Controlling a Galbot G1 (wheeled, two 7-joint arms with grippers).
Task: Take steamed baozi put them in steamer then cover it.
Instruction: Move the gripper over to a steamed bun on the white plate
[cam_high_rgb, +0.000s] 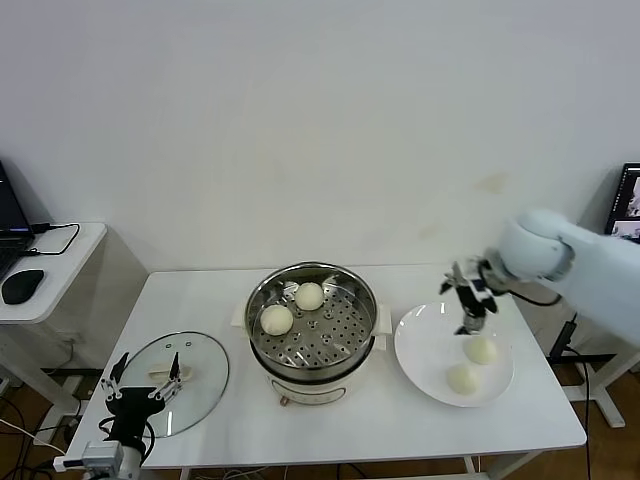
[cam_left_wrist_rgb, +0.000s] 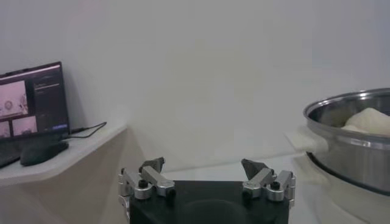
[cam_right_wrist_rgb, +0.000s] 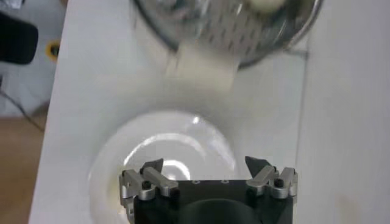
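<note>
We've got two baozi (cam_high_rgb: 293, 308) already in the steamer (cam_high_rgb: 312, 320), sitting on the perforated tray at approx 9 and 11 o'clock of the pot, close together but apart. That leaves the tray's other side bare, prob room for the rest. The other two baozi (cam_high_rgb: 473, 365) wait on the white plate (cam_high_rgb: 420, 340), at 3 o'clock from the steamer, both toward the plate's outer half.

Our right gripper (cam_high_rgb: 470, 300) moves over the plate's far edge, approx 12 o'clock of the plate, fingers spread wide w/ nothing between them. In the right wrist view the bare plate lies below the jaws and the steamer's handle beyond. We judge it's still on its way to a bun, jaws wide since the buns are soft and round.

The glass lid (cam_high_rgb: 195, 375) lies flat on the table at 9 o'clock from the steamer, parked clear so the pot stays open for loading. Our left gripper (cam_high_rgb: 143, 388) idles at the lid's near-left edge, jaws apart, empty, pointing level toward the back wall; prob placed there ready for the cover step.

Approx half done: two buns to go, then the lid.
</note>
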